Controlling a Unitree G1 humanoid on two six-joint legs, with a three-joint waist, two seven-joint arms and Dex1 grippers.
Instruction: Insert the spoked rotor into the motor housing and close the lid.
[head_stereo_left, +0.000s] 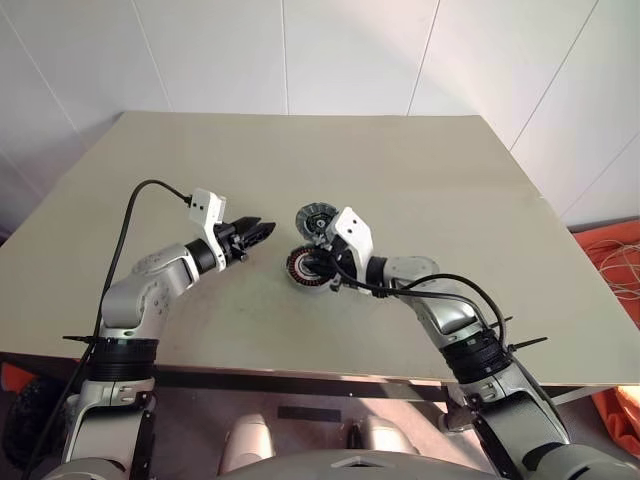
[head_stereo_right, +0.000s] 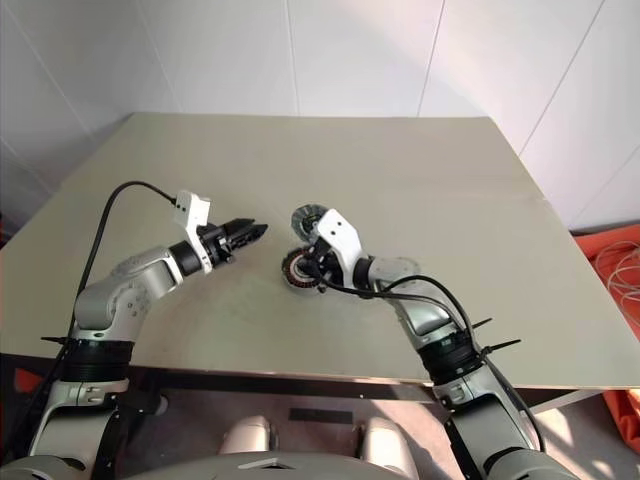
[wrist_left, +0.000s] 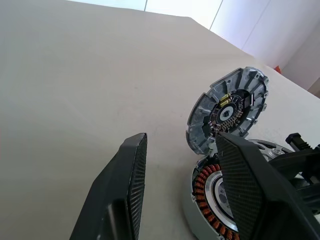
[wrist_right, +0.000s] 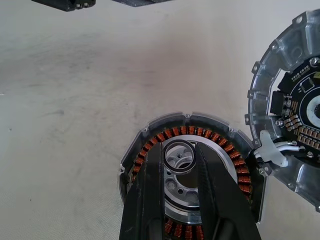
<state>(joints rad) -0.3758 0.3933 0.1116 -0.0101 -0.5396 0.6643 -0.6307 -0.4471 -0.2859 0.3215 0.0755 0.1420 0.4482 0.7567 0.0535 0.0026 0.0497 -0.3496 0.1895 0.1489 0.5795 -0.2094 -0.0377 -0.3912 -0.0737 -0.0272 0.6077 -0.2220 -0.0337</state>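
Two sets of jaws were at work over the tabletop (head_stereo_left: 470, 190). The left gripper (head_stereo_left: 258, 231) hung about half open and empty, a little apart from the parts. The right gripper (head_stereo_left: 318, 268) was nearly closed, its tips apparently pinching a small metal ring (wrist_right: 179, 170) directly above the silver hub of the motor housing (wrist_right: 150, 142), which lay flat with its copper windings facing up. The lid (wrist_left: 227, 107) stood on edge against the housing's rim, circuit side showing, joined to it by a white connector (wrist_right: 270, 152). Both parts looked rigid and fairly heavy (the windings and board less forgiving), so the lid was probably best taken by its ribbed outer edge and swung gently, without tugging the connector.
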